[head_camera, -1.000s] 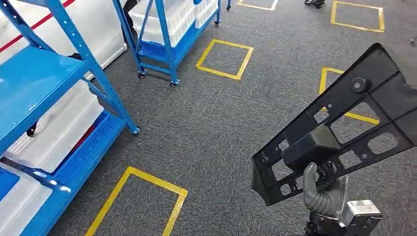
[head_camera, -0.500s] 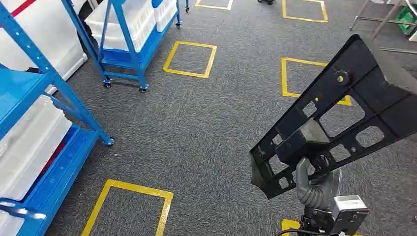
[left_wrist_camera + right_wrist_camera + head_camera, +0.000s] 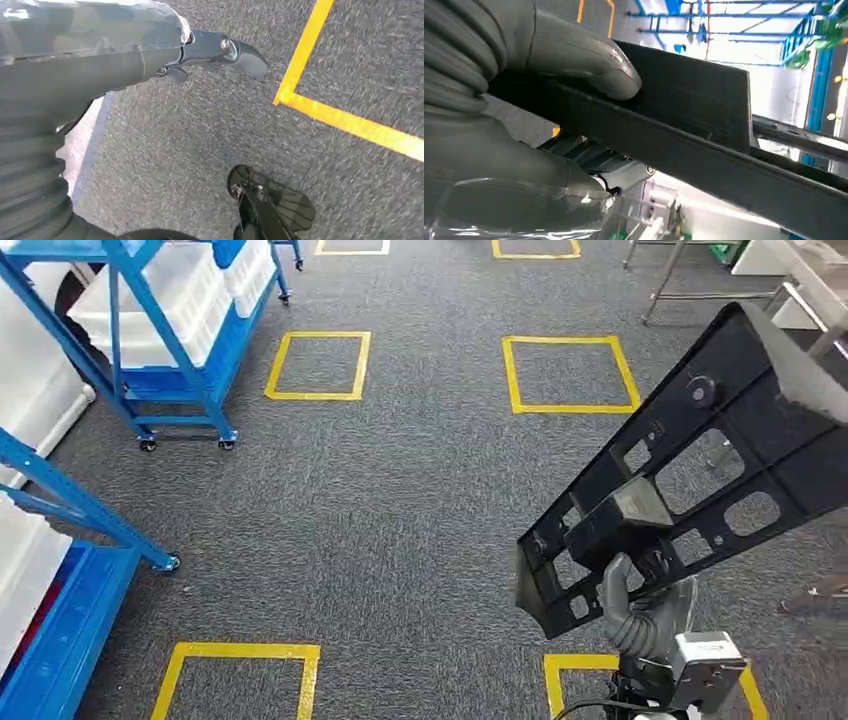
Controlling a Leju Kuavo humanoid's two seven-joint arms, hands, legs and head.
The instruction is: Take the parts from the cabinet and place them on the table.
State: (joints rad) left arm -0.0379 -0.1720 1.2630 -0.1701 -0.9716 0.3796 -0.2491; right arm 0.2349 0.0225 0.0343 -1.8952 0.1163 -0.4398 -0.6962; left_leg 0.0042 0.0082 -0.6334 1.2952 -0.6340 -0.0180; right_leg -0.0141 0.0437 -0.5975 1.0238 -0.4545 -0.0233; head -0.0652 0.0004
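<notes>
A large black plastic part (image 3: pixel 700 460) with several cut-out holes is held up at the right of the head view, tilted from lower left to upper right. My right hand (image 3: pixel 645 615) grips its lower end from below. In the right wrist view the thumb (image 3: pixel 574 55) presses on the black part (image 3: pixel 684 120) and darker fingers wrap underneath. My left hand (image 3: pixel 75 65) hangs over the grey carpet, its dark fingers (image 3: pixel 230 50) extended and holding nothing.
A blue cabinet frame (image 3: pixel 70 500) with white bins stands at the left, and a blue wheeled rack (image 3: pixel 170 340) at upper left. Yellow taped squares (image 3: pixel 568 373) mark the grey carpet. Metal table legs (image 3: pixel 690 270) show at upper right.
The whole view has swung right: the blue cabinet slid off to the left and metal table legs came in at upper right. The right hand keeps its hold on the black part.
</notes>
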